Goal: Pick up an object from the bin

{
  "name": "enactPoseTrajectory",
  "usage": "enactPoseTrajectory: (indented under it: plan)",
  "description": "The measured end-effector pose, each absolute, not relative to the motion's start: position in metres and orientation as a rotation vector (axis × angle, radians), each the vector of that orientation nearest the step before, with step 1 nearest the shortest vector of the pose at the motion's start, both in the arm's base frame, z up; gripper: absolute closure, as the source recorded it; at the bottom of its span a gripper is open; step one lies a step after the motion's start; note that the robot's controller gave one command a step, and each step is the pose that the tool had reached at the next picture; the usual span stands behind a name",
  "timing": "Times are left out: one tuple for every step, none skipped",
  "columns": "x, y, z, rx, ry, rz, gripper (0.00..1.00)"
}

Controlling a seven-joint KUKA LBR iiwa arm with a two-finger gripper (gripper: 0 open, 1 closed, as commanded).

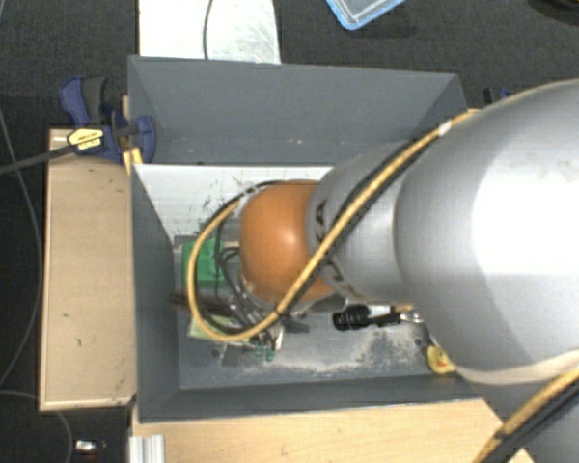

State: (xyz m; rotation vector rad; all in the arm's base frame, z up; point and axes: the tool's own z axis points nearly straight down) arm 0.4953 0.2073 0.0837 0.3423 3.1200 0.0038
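**Camera view.**

1. Arm (492, 230): reached in from 3 o'clock, with its orange wrist cover (275, 239) low over the left half of the bin (299, 114). Grip state could not be told, open or closed, nor whether anything was held.
2. Green flat piece (205, 270): lay at 9 o'clock of the cover, just beside it and partly under it, near the left wall. Its long axis appeared to run 12 to 6. Judged the likeliest pick by nearness.
3. Black pen (365, 317): lay at 4 o'clock of the cover, lengthwise 9 to 3.
4. Small yellow piece (436, 360): lay further out at 4 o'clock.
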Motion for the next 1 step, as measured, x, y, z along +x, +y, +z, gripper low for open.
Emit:
enactPoseTrajectory:
  plan:
    - [0.4941, 0.2066, 0.1163, 0.344, 3.125, 0.000, 1.00]
